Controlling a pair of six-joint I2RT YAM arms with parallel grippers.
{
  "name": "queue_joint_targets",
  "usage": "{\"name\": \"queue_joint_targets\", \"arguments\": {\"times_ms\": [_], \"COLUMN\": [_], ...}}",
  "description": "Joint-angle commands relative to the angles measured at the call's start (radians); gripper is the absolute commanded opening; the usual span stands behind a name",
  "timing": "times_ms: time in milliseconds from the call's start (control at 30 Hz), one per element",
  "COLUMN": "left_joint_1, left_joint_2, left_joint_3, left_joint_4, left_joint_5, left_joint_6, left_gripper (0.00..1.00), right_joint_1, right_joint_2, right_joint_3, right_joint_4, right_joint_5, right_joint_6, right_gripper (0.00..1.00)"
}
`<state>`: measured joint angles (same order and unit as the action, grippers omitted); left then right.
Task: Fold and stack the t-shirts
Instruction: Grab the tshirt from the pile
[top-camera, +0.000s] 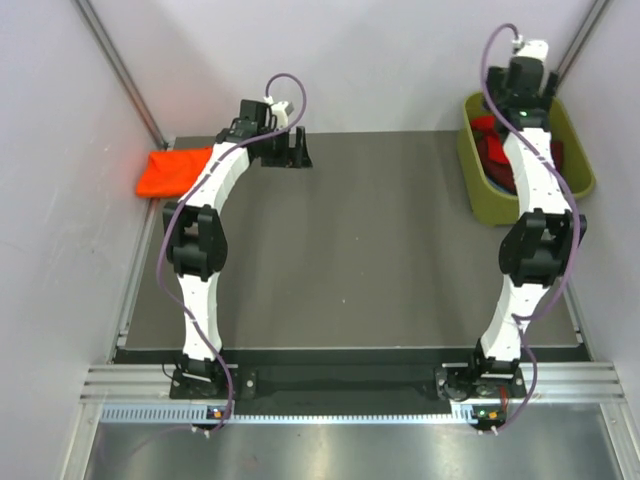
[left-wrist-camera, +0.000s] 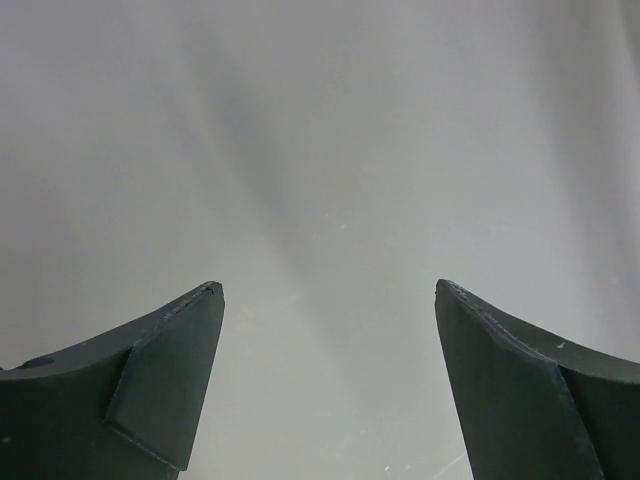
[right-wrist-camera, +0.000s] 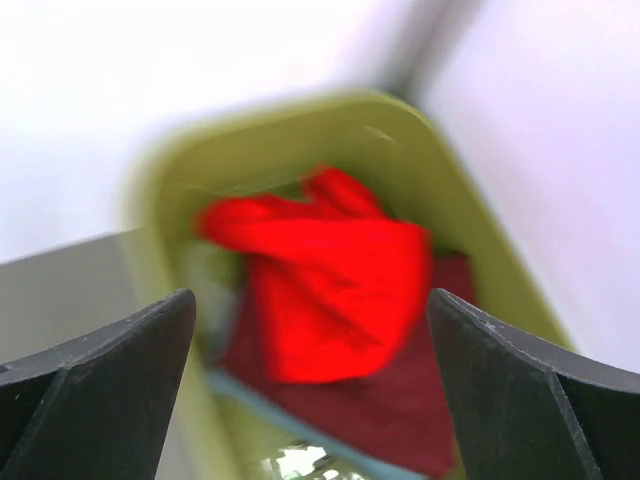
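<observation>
A folded bright orange t-shirt (top-camera: 172, 172) lies at the table's far left edge. My left gripper (top-camera: 291, 150) is open and empty near the table's back edge, right of that shirt; its wrist view shows only the bare grey table top between its fingers (left-wrist-camera: 160, 390). My right gripper (right-wrist-camera: 312, 390) is open and empty above the olive-green tub (top-camera: 478, 190) at the far right. In the tub lie a crumpled bright red t-shirt (right-wrist-camera: 330, 275), a dark maroon t-shirt (right-wrist-camera: 390, 420) under it, and a strip of pale grey-blue cloth (right-wrist-camera: 300, 435). Red cloth (top-camera: 492, 150) shows beside the right arm.
White walls close in the table on the left, back and right. A metal rail (top-camera: 350, 385) runs along the near edge by the arm bases. The dark table mat (top-camera: 360, 250) lies between the arms.
</observation>
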<state>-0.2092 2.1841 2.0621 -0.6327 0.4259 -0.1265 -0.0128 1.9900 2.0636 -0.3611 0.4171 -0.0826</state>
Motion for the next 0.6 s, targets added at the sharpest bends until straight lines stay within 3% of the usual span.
{"name": "queue_joint_targets", "arguments": {"times_ms": [0, 200, 400, 567], "left_joint_1": [0.01, 0.011, 0.013, 0.011], "left_joint_2": [-0.027, 0.046, 0.127, 0.128], "left_joint_3": [-0.008, 0.051, 0.161, 0.173], "left_joint_4": [-0.013, -0.132, -0.197, -0.174], "left_joint_5": [0.019, -0.007, -0.016, -0.015], "left_joint_6": [0.065, 0.157, 0.162, 0.156], "left_gripper": [0.9, 0.91, 0.9, 0.89], "right_joint_1": [-0.093, -0.165, -0.239, -0.341], "right_joint_2": [0.075, 0.102, 0.043, -0.037], "right_joint_3": [0.02, -0.016, -0.108, -0.235], "right_joint_4": [-0.029, -0.027, -0.078, -0.14], "right_joint_5": [-0.029, -0.017, -0.127, -0.309], "right_joint_6": [0.056, 0.076, 0.168, 0.26], "right_gripper": [0.98, 0.96, 0.95, 0.91]}}
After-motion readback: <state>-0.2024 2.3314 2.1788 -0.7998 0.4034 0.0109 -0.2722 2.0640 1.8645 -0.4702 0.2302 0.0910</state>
